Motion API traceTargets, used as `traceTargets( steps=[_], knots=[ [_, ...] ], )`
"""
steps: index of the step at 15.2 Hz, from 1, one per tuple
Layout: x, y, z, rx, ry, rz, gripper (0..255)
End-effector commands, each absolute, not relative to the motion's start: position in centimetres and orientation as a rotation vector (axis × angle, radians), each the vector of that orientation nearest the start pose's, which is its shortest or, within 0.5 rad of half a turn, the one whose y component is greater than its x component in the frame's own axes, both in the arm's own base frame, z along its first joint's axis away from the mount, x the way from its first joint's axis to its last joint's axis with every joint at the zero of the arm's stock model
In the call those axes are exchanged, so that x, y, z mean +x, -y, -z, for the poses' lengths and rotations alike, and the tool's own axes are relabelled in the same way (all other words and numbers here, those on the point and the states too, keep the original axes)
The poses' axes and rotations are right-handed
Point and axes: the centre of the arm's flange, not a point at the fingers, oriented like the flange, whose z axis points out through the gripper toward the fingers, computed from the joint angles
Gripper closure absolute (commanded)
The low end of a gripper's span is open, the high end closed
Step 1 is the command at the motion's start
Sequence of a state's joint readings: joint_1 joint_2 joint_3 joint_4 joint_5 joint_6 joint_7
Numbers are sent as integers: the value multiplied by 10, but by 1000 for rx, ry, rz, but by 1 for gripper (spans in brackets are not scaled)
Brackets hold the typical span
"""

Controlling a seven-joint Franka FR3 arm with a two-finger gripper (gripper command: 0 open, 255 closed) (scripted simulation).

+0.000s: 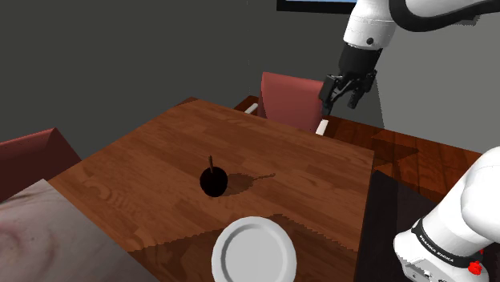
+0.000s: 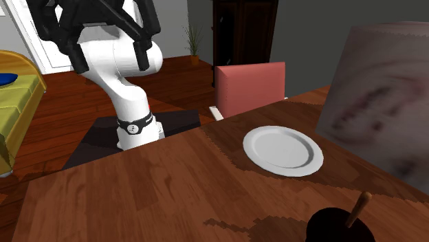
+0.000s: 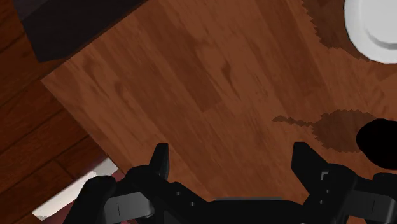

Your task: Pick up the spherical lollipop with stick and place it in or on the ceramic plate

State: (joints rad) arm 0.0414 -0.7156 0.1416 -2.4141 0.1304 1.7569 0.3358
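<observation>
In the shoulder view, the white robot arm (image 1: 461,216) stood nearest, at the picture's four o'clock. The round white plate (image 1: 255,250) lay on the brown wooden table (image 1: 160,152). The black spherical lollipop (image 1: 213,182) sat on the table at the plate's eleven o'clock, near it but apart, its thin stick rising from the top. The all-black two-finger gripper (image 1: 342,100) hung high at the lollipop's two o'clock, well apart, beside a pinkish-red chair (image 1: 288,98).

In the second exterior view, the lollipop (image 2: 335,225) lay closest, the plate (image 2: 283,150) at its eleven o'clock, the gripper (image 2: 110,62) at the picture's ten o'clock.

In the wrist view, the fingers (image 3: 160,160) stood spread, with bare table (image 3: 210,76) between them and nothing held. The lollipop (image 3: 380,143) lay just outside one finger, the plate (image 3: 375,25) farther beyond.
</observation>
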Motion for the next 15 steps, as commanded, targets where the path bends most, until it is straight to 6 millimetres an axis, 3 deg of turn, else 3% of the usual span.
traceTargets(
  steps=[1, 15],
  knots=[
    [338, -109, -550, -3091, -335, 107, 0],
    [397, -295, -509, -3188, -444, 376, 0]
  ],
)
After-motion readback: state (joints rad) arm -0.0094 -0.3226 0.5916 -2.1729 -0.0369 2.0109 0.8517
